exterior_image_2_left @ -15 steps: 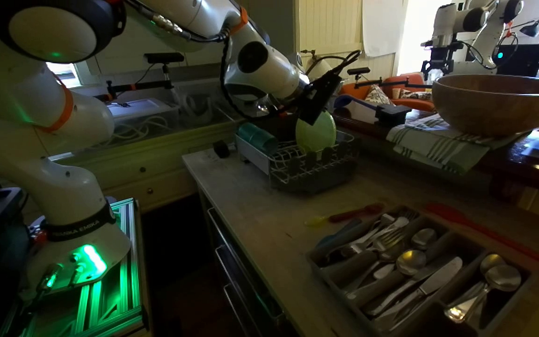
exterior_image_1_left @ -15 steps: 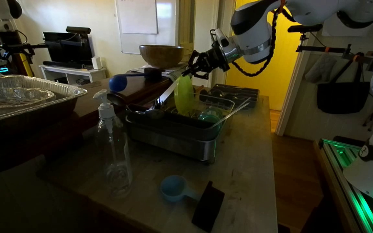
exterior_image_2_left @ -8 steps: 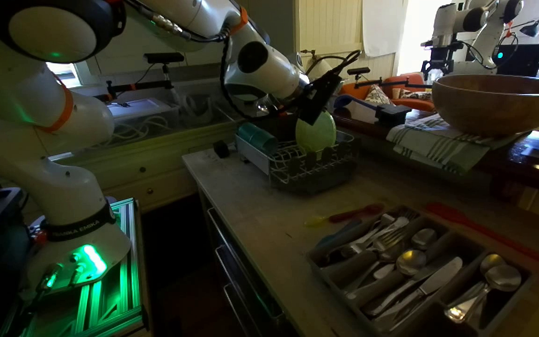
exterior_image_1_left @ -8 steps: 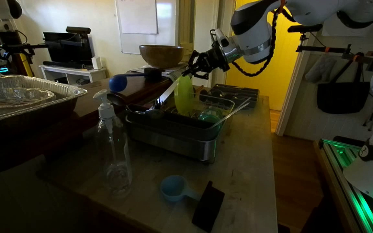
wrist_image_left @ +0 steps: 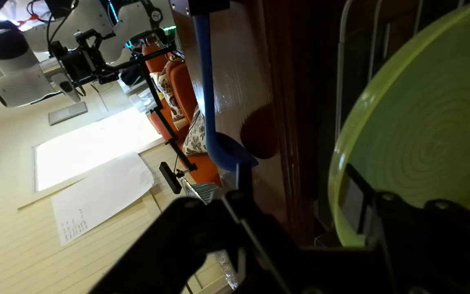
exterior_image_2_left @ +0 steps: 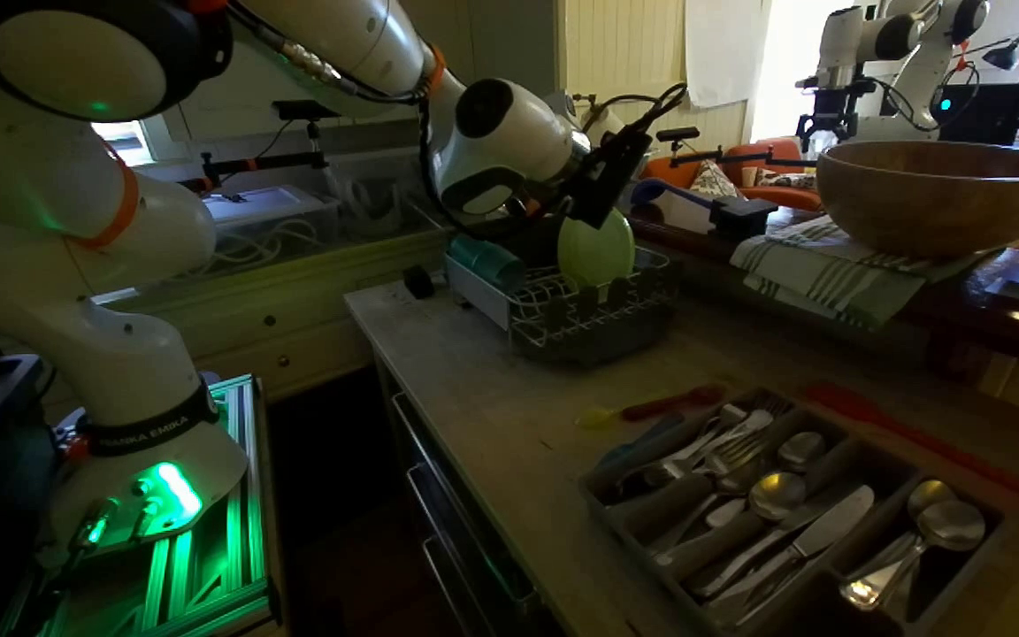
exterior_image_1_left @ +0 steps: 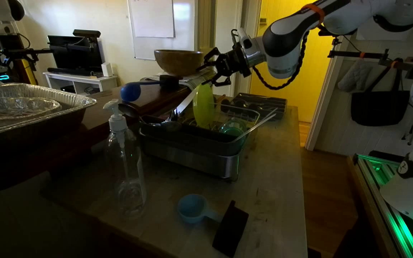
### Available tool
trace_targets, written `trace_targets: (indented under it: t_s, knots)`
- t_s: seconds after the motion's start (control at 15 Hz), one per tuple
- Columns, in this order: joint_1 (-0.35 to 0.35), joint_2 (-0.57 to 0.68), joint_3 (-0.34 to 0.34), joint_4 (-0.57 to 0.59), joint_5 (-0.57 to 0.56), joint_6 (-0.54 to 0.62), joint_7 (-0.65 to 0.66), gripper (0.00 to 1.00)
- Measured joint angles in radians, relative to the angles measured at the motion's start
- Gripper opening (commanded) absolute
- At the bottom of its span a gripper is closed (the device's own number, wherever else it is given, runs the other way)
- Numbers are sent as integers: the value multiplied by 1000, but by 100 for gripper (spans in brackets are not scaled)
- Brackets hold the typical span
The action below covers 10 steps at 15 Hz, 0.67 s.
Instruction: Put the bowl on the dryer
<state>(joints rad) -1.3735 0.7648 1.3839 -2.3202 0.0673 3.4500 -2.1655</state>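
Observation:
The lime-green bowl (exterior_image_1_left: 203, 107) stands on edge, nearly upright, in the dryer (exterior_image_1_left: 195, 157), a dark wire rack over a silvery base. An exterior view shows the bowl (exterior_image_2_left: 596, 252) from its face, among the wires of the dryer (exterior_image_2_left: 481, 287). My gripper (exterior_image_1_left: 203, 76) is at the bowl's top rim with its jaws spread. In the wrist view the gripper (wrist_image_left: 296, 167) has one finger over the bowl's (wrist_image_left: 426, 122) inner face and the other well off to the left. Nothing is squeezed between them; whether the nearer finger touches the rim I cannot tell.
A teal cup (exterior_image_2_left: 487, 261) lies in the rack beside the bowl. On the raised ledge are a blue ladle (wrist_image_left: 209, 90) and a wide brown bowl (exterior_image_2_left: 943, 199). A cutlery tray (exterior_image_2_left: 700, 485), a pump bottle (exterior_image_1_left: 126, 175) and a small blue cup (exterior_image_1_left: 193, 208) occupy the counter.
My jaws have parted from the bowl's rim, which they were closed on. The wrist and forearm have shifted a little; the bowl stays standing in the rack.

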Motion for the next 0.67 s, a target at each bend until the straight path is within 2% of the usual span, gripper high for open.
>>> trace_targets:
  t_s: [0.13, 0.67]
  knots:
    - [0, -4, -22, 0, -103, 1, 89, 99]
    - [-4, -36, -56, 5, -388, 31, 354, 100]
